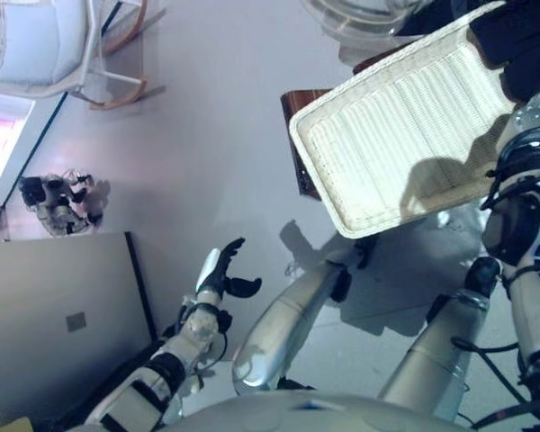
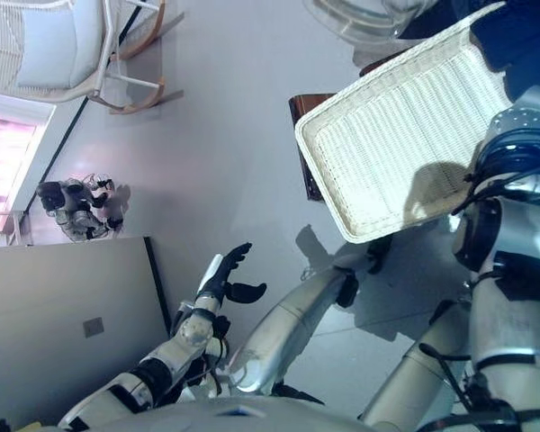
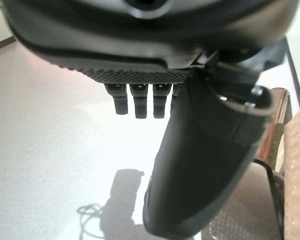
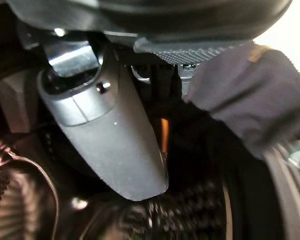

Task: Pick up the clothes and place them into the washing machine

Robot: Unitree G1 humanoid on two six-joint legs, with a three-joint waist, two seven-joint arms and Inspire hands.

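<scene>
The right hand [image 4: 105,130] reached into the washing machine drum [image 4: 190,215], a dark garment [image 4: 250,100] beside its fingers; grip could not be determined. The left hand [image 1: 220,270] hung relaxed, holding nothing, lower centre-left, with the white wicker basket [image 1: 405,135] at upper right.

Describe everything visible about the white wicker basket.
The white wicker basket is a shallow rectangular tray of woven white material with a raised rim and rounded corners. It looks empty, its ribbed bottom bare apart from a shadow on its right part. It sits on a dark wooden stand whose edge shows at its left side. Dark blue clothing overlaps its upper right corner. Neither hand touches it.
</scene>
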